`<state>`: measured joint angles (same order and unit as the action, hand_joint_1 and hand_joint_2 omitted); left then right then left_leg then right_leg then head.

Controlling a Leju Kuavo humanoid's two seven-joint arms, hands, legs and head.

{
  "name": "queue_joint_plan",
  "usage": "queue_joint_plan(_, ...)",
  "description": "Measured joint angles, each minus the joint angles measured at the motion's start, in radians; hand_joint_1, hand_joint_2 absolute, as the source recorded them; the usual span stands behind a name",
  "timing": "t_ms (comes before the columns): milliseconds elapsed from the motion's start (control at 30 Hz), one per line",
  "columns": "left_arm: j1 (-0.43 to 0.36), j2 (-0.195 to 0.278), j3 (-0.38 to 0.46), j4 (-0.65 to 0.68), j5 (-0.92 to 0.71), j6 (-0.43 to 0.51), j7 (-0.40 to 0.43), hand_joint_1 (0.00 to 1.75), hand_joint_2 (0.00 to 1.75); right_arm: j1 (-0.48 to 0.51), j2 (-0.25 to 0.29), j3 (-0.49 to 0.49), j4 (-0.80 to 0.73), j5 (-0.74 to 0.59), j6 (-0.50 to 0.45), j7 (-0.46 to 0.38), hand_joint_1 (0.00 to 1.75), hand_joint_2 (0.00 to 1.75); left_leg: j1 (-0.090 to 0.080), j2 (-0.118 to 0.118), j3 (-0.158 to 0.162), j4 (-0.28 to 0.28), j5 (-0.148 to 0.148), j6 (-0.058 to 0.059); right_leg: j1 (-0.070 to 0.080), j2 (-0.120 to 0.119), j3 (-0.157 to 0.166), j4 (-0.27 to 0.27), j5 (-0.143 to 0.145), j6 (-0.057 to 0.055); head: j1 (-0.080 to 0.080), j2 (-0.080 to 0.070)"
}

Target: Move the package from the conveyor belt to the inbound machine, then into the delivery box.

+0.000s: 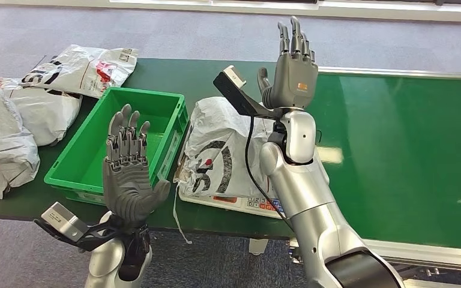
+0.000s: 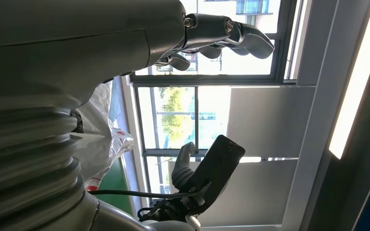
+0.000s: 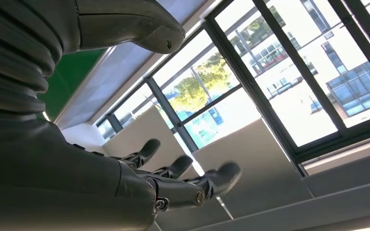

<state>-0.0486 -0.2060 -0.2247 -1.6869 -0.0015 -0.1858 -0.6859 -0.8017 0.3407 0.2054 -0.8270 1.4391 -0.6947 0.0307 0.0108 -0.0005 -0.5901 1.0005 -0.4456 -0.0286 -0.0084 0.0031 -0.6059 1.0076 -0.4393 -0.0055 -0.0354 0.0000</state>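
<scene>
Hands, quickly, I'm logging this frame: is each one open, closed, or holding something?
Left hand: open, fingers raised, holding nothing.
Right hand: open, fingers raised, holding nothing.

Grey carpet floor across top of head view & again bottom left under table edge. In wrist views: big windows w/ dark frames, trees & a bldg outside, white wall panels beside glass, long ceiling light strip at right of left wrist view
</scene>
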Motion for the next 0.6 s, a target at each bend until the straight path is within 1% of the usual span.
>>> queue_joint_plan(133,0.000,0.000,0.000,0.000,0.000,0.000,0.000,0.00,1.75,0.000,0.000,0.000,0.000,0.004,0.000,-0.002,0.00,0.00,0.000,0.000,0.000,0.000,0.000,0.000,0.000,0.000,0.000,0.000,0.000,0.000,0.000,0.000)
queue_joint_plan(233,-0.002,0.000,0.000,0.003,0.000,0.000,0.000,0.00,1.75,0.003,0.000,0.000,-0.006,-0.006,0.000,-0.011,0.00,0.00,0.000,0.000,0.000,0.000,0.000,0.000,0.000,0.000,0.000,0.000,0.000,0.000,0.000,0.000)
queue_joint_plan(300,-0.002,0.000,0.000,0.004,0.000,0.000,0.001,0.00,1.75,0.026,0.000,-0.001,-0.056,-0.054,-0.001,-0.059,0.00,0.00,0.000,0.000,0.000,0.000,0.000,0.000,0.000,0.000,0.000,0.000,0.000,0.000,0.000,0.000)
queue_joint_plan(433,-0.002,0.000,0.000,0.005,0.000,0.001,0.004,0.00,1.75,0.110,0.000,-0.002,-0.293,-0.197,-0.006,-0.212,0.00,0.00,0.000,-0.001,-0.001,0.000,-0.001,0.000,0.000,-0.001,-0.001,0.000,-0.001,0.000,0.000,0.000)
queue_joint_plan(500,-0.002,0.000,0.000,0.005,0.000,0.002,0.005,0.00,1.75,0.139,0.000,-0.003,-0.394,-0.228,-0.008,-0.243,0.00,0.00,0.000,-0.001,-0.001,0.000,-0.002,0.000,0.000,0.000,-0.001,0.000,-0.001,0.001,0.000,0.000)
queue_joint_plan(600,-0.002,0.000,0.000,0.005,-0.001,0.002,0.005,0.00,1.75,0.166,0.000,-0.004,-0.489,-0.237,-0.007,-0.251,0.00,0.00,0.000,0.000,0.000,0.000,-0.003,0.000,0.000,0.000,-0.001,0.000,-0.001,0.001,0.000,0.000)
